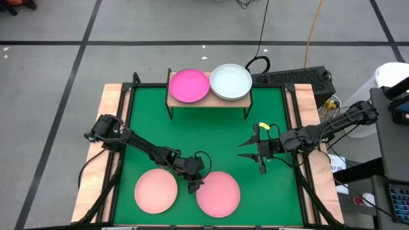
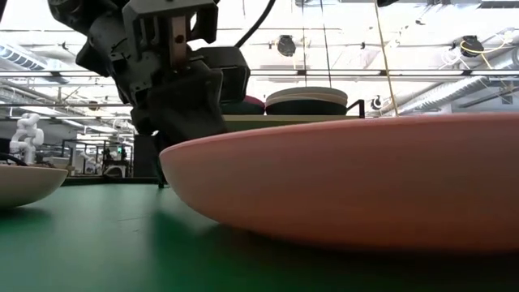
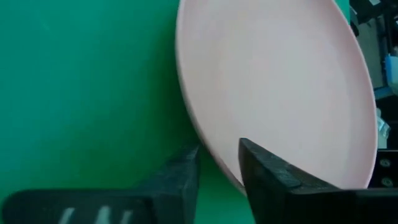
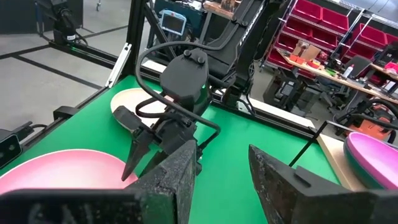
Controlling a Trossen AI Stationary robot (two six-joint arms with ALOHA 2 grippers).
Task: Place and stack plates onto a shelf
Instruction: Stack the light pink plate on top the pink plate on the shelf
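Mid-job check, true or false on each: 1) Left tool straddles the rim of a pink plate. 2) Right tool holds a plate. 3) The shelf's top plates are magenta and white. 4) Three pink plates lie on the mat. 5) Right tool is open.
1) True: the left tool has one finger on each side of the pink plate's rim.
2) False: the right tool hangs empty over the mat.
3) True: magenta plate and white plate top the shelf.
4) False: two; the other pink plate lies beside the first.
5) True.

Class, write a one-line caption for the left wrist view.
Left gripper straddles the rim of a light pink plate on the green mat.
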